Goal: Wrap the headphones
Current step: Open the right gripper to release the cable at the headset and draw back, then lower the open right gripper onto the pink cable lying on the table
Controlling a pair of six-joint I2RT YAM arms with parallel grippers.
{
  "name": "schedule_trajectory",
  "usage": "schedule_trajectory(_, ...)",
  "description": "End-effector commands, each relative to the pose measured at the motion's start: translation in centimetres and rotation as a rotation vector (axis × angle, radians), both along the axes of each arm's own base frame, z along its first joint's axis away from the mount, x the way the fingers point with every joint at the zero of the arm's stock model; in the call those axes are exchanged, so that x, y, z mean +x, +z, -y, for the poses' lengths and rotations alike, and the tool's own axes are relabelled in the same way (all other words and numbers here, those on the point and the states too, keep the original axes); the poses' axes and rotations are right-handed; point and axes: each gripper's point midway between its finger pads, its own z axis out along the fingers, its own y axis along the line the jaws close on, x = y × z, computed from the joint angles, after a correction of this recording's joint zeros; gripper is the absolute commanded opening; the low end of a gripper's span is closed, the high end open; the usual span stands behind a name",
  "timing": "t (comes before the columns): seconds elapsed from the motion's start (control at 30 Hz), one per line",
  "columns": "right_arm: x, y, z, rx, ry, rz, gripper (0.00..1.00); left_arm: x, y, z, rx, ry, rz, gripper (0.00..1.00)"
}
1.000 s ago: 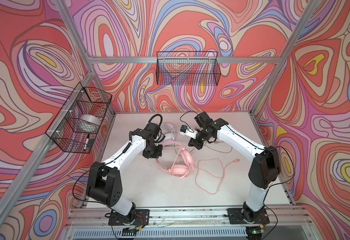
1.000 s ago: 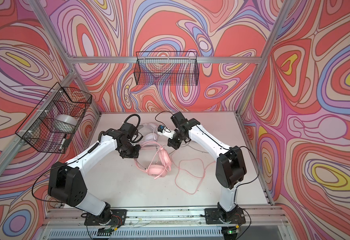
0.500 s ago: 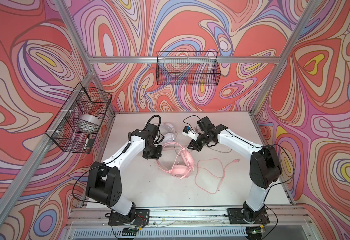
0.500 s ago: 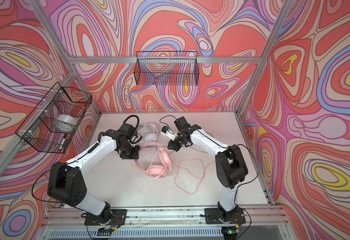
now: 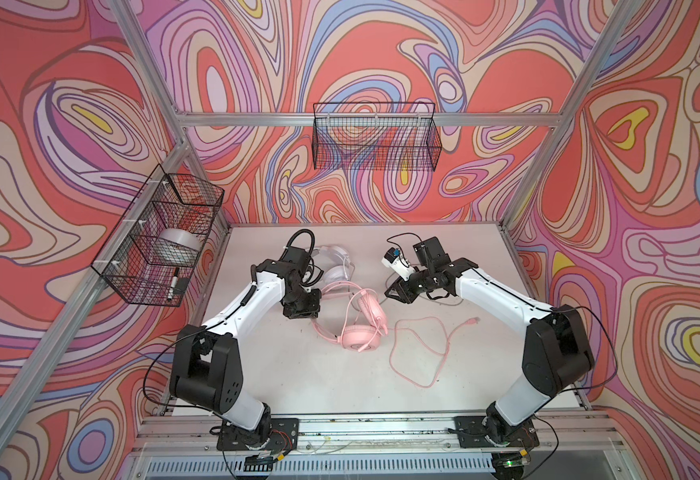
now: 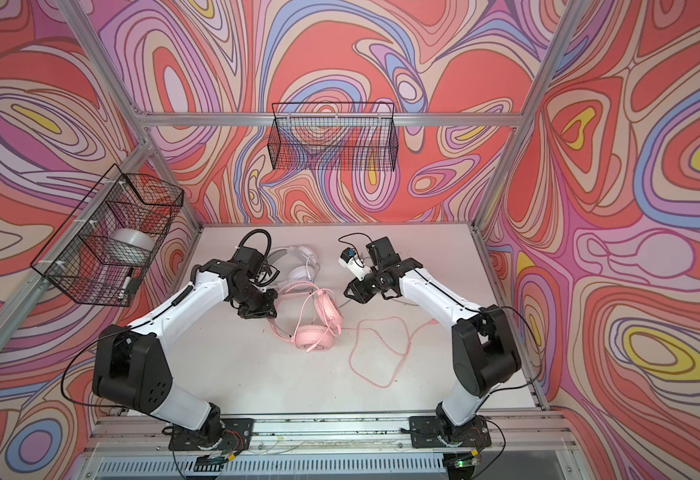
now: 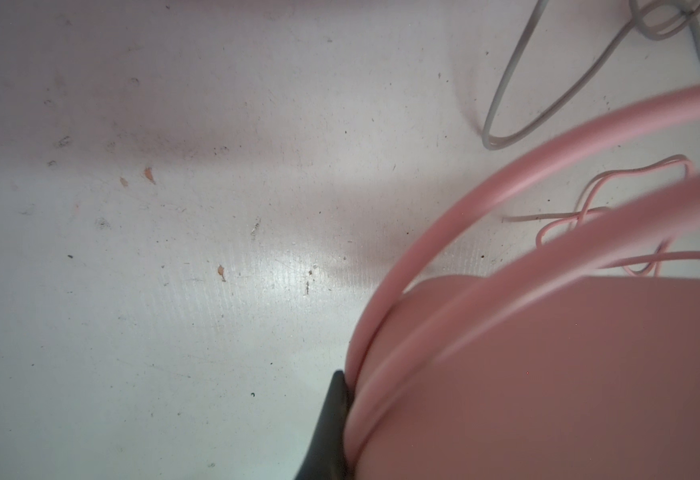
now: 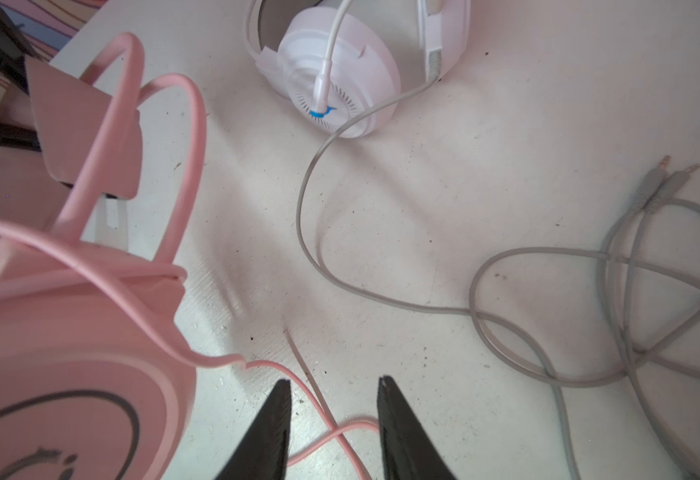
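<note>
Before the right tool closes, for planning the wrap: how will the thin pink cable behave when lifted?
Probably floppy: the thin pink cable lies in loose loops, so it should sag beside the right tool. It crosses itself, so may snag. It runs to the pink over-ear headset; pulling might drag that.

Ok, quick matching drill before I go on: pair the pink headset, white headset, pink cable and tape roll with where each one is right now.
Things:
1. pink headset
2. white headset
3. pink cable
4. tape roll

Places or states:
A. in the side basket
B. at the back of the table, untouched
C. clamped at the headband by the shut left fingers
D. runs loose below the open right fingers

Pairs: 1-C, 2-B, 3-D, 4-A
</note>
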Motion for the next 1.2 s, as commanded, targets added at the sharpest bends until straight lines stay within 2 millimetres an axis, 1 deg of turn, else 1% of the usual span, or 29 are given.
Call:
schedule_trajectory(0.0,0.1,0.6,1.5,0.005,-0.096,0.008,0.40,0.2,2.1,0.8,-0.106,0.024,0.034,0.00)
schedule_trajectory(0.13,-1.0,-0.5,3.4,-0.041,-0.171,-0.041,0.41,0.6,3.6,1.0,-0.152,0.043,0.051,0.00)
schedule_trajectory(0.23,-1.9,-1.2,4.0,-0.049,-0.214,-0.087,0.41,0.9,4.5,1.1,-0.168,0.047,0.056,0.00)
schedule_trajectory(0.3,-2.4,-1.5,4.0,-0.037,-0.232,-0.121,0.41,1.1,5.2,1.3,-0.177,0.046,0.059,0.00)
schedule_trajectory(0.4,-2.8,-2.1,3.5,0.007,-0.259,-0.178,0.41,1.7,6.6,1.6,-0.200,0.047,0.086,0.00)
schedule_trajectory(0.43,-2.9,-2.5,3.4,0.019,-0.272,-0.204,0.42,1.9,7.2,1.7,-0.211,0.046,0.096,0.00)
schedule_trajectory(0.6,-2.4,-4.4,2.9,0.052,-0.354,-0.293,0.42,2.2,9.1,2.1,-0.235,0.034,0.127,0.00)
schedule_trajectory(0.73,-1.9,-5.5,2.7,0.056,-0.424,-0.335,0.43,2.4,9.9,2.0,-0.234,0.038,0.139,0.00)
schedule_trajectory(0.83,-1.4,-6.4,3.1,0.047,-0.484,-0.343,0.43,2.5,10.3,2.1,-0.240,0.044,0.149,0.00)
schedule_trajectory(0.93,-1.1,-7.6,4.0,0.001,-0.547,-0.354,0.42,2.7,10.5,2.0,-0.235,0.049,0.153,0.00)
schedule_trajectory(1.07,-1.6,-8.7,5.4,-0.075,-0.594,-0.367,0.40,2.9,10.9,1.8,-0.226,0.056,0.164,0.00)
schedule_trajectory(1.17,-2.5,-10.0,6.4,-0.147,-0.610,-0.400,0.39,3.1,11.2,1.7,-0.224,0.063,0.170,0.00)
